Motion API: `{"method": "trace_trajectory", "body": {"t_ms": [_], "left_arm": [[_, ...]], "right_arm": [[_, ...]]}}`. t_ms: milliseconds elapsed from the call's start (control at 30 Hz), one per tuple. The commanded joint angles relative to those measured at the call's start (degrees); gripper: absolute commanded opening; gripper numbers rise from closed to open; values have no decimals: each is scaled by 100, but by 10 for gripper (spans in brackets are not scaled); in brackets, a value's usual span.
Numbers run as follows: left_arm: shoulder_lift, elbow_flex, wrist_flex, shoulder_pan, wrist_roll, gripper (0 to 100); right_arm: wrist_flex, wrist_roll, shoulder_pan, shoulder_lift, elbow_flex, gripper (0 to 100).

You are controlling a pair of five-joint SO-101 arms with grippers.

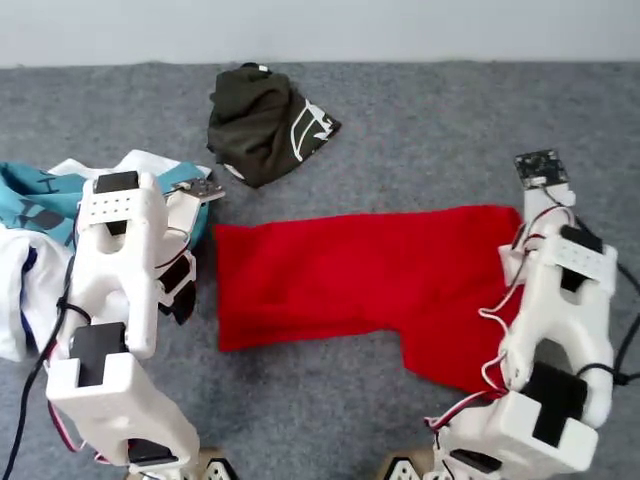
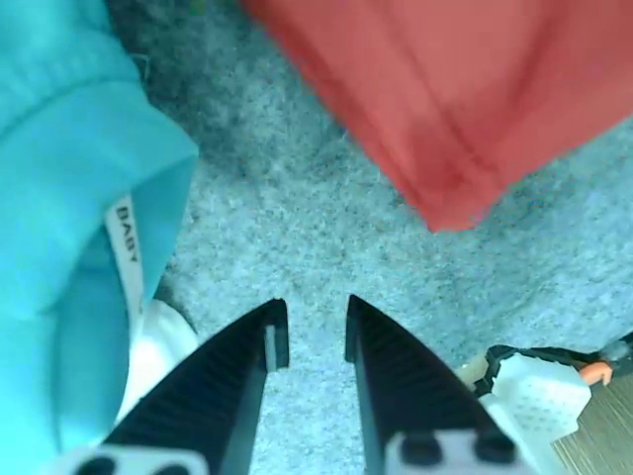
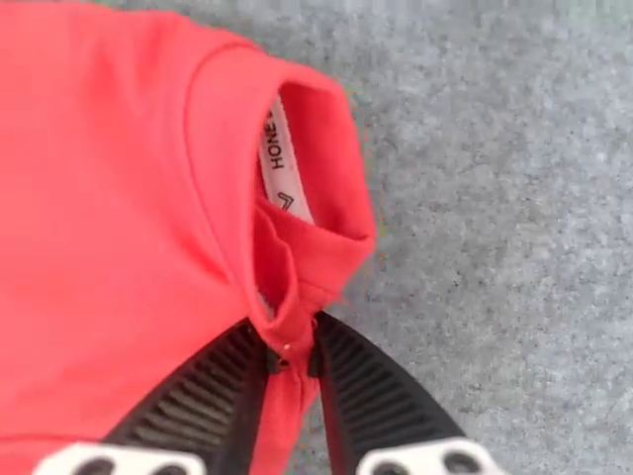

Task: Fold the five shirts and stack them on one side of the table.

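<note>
A red shirt (image 1: 360, 275) lies spread across the middle of the grey table cover, one sleeve toward the front right. My right gripper (image 3: 292, 351) is at its right end, shut on a fold of red cloth (image 3: 119, 198) just below the collar and its white label (image 3: 282, 163). Over bare cover my left gripper (image 2: 315, 322) hangs open with nothing between its fingers, between a teal shirt (image 2: 59, 198) and the red shirt's corner (image 2: 465, 89). In the high view this gripper (image 1: 183, 288) sits just left of the red shirt's left edge.
A dark green shirt (image 1: 262, 120) lies crumpled at the back, left of centre. The teal shirt (image 1: 35, 200) and a white shirt (image 1: 20, 290) are heaped at the left edge under the left arm. Grey cover (image 1: 450, 130) lies bare at the back right.
</note>
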Motion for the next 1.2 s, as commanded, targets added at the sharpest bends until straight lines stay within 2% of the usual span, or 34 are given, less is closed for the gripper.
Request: {"method": "trace_trajectory", "body": {"t_ms": [0,167,333,467,600,700,867,933,1167], "left_arm": [[-334,-136,158,-35,-53,103],[-334,-13,158,-35,-53,103],[-334,136,149,-44,0,103],[-598,-462,149,-9,589,107],[-1292,-1332,149,0,1099,108],[-1767,-1429,158,334,1371,108],[-1908,-541,123,1732,1538,108],[-1864,-233,-18,2092,1538,108],[-1099,347,-607,2057,1512,108]], "right_arm": [[48,176,154,22,-273,10],[40,158,242,312,-299,23],[277,176,303,312,-316,179],[400,185,400,-92,-475,192],[998,167,435,-760,-782,191],[1534,158,426,-1226,-835,191],[2035,185,418,-1824,-835,191],[2132,185,418,-2053,-835,191],[2519,185,418,-2571,-835,191]]}}
